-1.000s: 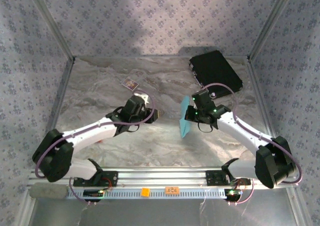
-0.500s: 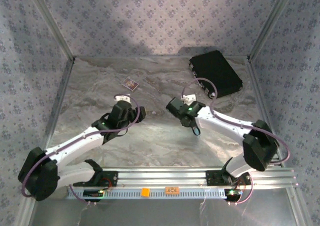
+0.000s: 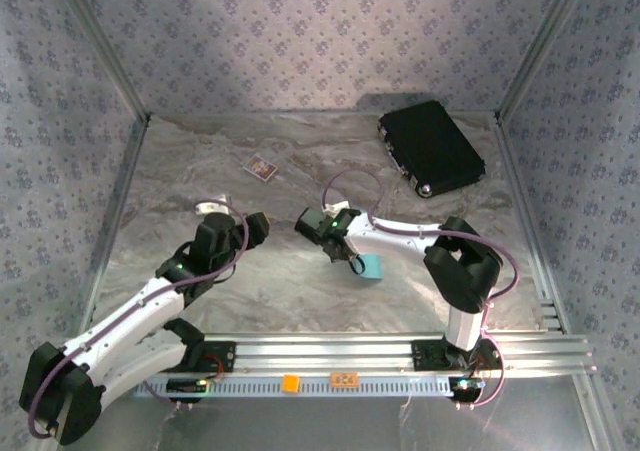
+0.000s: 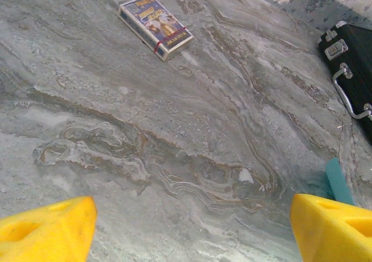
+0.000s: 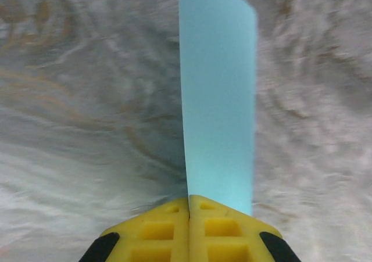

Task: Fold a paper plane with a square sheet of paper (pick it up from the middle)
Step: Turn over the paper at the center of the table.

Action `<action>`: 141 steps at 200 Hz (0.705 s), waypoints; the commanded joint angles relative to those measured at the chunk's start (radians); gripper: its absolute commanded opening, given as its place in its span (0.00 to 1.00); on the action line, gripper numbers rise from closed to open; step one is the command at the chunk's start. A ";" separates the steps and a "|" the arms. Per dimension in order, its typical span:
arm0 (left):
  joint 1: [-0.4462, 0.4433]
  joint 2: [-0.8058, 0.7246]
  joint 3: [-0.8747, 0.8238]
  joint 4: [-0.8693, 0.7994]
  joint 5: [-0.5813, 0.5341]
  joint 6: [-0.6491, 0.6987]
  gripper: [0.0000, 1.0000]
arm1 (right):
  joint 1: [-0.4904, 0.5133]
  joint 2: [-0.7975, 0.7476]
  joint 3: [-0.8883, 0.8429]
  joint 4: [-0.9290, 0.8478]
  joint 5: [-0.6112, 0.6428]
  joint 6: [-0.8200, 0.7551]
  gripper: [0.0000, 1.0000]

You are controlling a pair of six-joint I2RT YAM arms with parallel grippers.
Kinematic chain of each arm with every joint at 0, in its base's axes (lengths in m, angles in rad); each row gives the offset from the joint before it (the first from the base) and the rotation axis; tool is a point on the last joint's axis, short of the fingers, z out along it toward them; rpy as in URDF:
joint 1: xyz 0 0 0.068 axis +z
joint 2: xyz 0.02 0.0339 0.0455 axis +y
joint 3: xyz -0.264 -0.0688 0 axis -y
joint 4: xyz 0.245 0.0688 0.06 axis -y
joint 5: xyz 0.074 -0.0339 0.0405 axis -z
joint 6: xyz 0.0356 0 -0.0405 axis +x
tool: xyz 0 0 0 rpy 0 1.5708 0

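Observation:
The light-blue paper [image 5: 218, 99] is folded into a narrow strip and stands on edge between my right gripper's [image 5: 189, 207] shut jaws, reaching away over the table. From above, a short piece of this paper [image 3: 372, 267] shows just beyond the right gripper [image 3: 352, 258], near the table's middle. My left gripper [image 3: 255, 226] hovers to the left of it, apart from it. In the left wrist view the left gripper [image 4: 192, 210] is open wide with only bare table between its yellow fingertips [image 4: 55, 227], and the paper's edge [image 4: 337, 180] shows at the right.
A small dark card box with a pale border [image 3: 261, 167] lies at the back left, also in the left wrist view [image 4: 156, 27]. A black case [image 3: 431, 148] with metal latches [image 4: 354, 58] sits at the back right. The marbled tabletop [image 3: 200, 151] is walled on three sides.
My right arm has swung left and lower toward the table's middle, carrying the paper. My left arm has pulled back toward the near left and its jaws have opened wide.

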 commanded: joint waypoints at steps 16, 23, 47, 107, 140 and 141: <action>0.008 -0.015 -0.009 0.012 0.033 0.003 0.89 | -0.057 -0.007 -0.021 0.194 -0.290 0.009 0.12; 0.010 -0.010 -0.009 0.017 0.042 0.002 0.91 | -0.074 -0.015 -0.060 0.229 -0.340 0.011 0.12; 0.012 0.008 -0.007 0.041 0.080 0.010 0.95 | -0.137 -0.059 -0.153 0.391 -0.537 0.004 0.15; 0.020 0.178 0.055 0.109 0.302 0.072 0.91 | -0.281 -0.225 -0.384 0.720 -0.842 0.091 0.35; 0.001 0.336 0.136 0.120 0.425 0.084 0.80 | -0.346 -0.337 -0.473 0.727 -0.849 0.097 0.38; 0.000 0.341 0.138 0.119 0.427 0.085 0.79 | -0.348 -0.342 -0.478 0.727 -0.848 0.097 0.38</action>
